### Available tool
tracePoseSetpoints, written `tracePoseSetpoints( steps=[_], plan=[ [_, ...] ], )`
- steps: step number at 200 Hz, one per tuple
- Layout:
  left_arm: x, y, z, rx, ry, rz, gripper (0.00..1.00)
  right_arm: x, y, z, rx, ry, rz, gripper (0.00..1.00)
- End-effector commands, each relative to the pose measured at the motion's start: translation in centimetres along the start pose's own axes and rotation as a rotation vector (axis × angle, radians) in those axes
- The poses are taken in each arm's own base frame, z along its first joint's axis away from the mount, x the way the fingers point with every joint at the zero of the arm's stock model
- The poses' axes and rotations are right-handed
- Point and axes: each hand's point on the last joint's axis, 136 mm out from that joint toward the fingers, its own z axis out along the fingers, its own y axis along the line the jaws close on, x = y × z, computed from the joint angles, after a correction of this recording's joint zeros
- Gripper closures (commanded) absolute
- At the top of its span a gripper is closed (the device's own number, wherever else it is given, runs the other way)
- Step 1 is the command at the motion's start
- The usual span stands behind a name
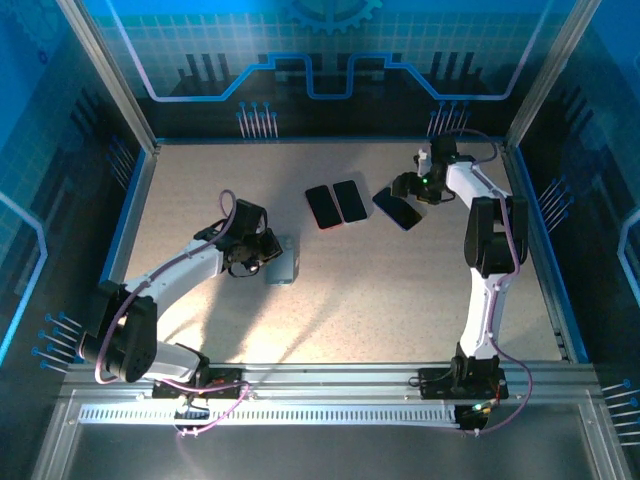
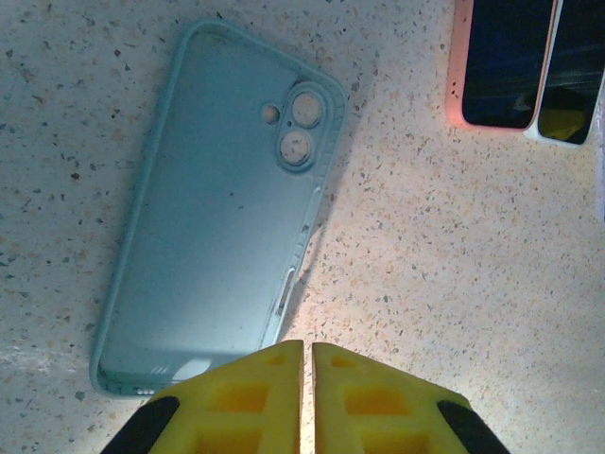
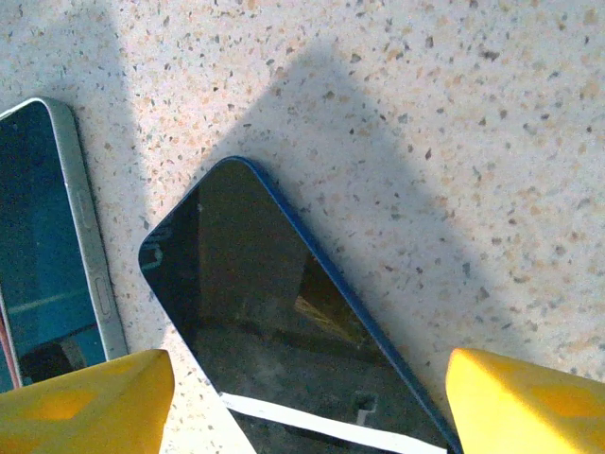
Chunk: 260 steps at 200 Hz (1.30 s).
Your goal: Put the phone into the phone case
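The left arm reaches from its base at the near left corner toward the middle of the table (image 1: 400,300), elbow bent, wrist turned right. The left gripper (image 1: 264,250) hangs low with its yellow fingers (image 2: 236,402) pressed together, only a thin slit between them, holding nothing. Just beyond the fingertips lies one teal case (image 2: 213,227), flat on the table, its camera cut-outs at the end away from the fingers.

The right arm stands tall from its base at the near right, folds over at the elbow and points its wrist left at the far right of the table. The right gripper (image 1: 408,190) is spread wide. Its two fingers (image 3: 85,407) stand on either side of the blue phone (image 3: 274,312), which lies screen up and slantwise. A plain white strip (image 3: 312,423) crosses the screen between the fingers.

There are three phones. The blue one is at the right gripper. A pink phone (image 1: 322,206) and a pale phone (image 1: 350,200) lie side by side, touching, in the far middle, between the case and the blue phone. All three screens are dark.
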Motion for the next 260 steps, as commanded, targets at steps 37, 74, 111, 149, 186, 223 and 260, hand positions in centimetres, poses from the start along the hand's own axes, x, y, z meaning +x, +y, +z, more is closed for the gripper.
tracePoseSetpoints(
  steps=[37, 74, 111, 149, 186, 223, 260],
  plan=[
    [0.6, -0.2, 0.0, 0.012, 0.032, 0.011, 0.89, 3.3, -0.4, 1.6, -0.023, 0.116, 0.007, 0.21],
    [0.7, -0.3, -0.2, 0.025, 0.03, 0.012, 0.89, 4.9, 0.6, 1.0, -0.063, 0.125, 0.036, 0.2],
    [0.9, -0.3, -0.5, 0.045, 0.023, 0.001, 0.88, 6.8, 2.3, 0.5, -0.083, 0.137, 0.037, 0.21],
    [0.9, -0.2, -0.8, 0.051, 0.012, -0.004, 0.88, 7.0, 2.5, 0.0, 0.015, 0.119, -0.024, 0.19],
    [0.8, -0.1, -0.9, 0.045, 0.003, -0.001, 0.87, 5.4, 2.7, 0.1, 0.112, 0.109, -0.137, 0.1],
    [0.7, -0.1, -0.4, 0.035, 0.008, -0.005, 0.87, 4.4, 2.9, 1.4, 0.211, 0.132, -0.267, 0.07],
    [0.6, 0.0, 0.2, 0.024, 0.019, -0.014, 0.87, 3.8, 2.5, 2.6, 0.245, 0.15, -0.305, 0.0]
  ],
)
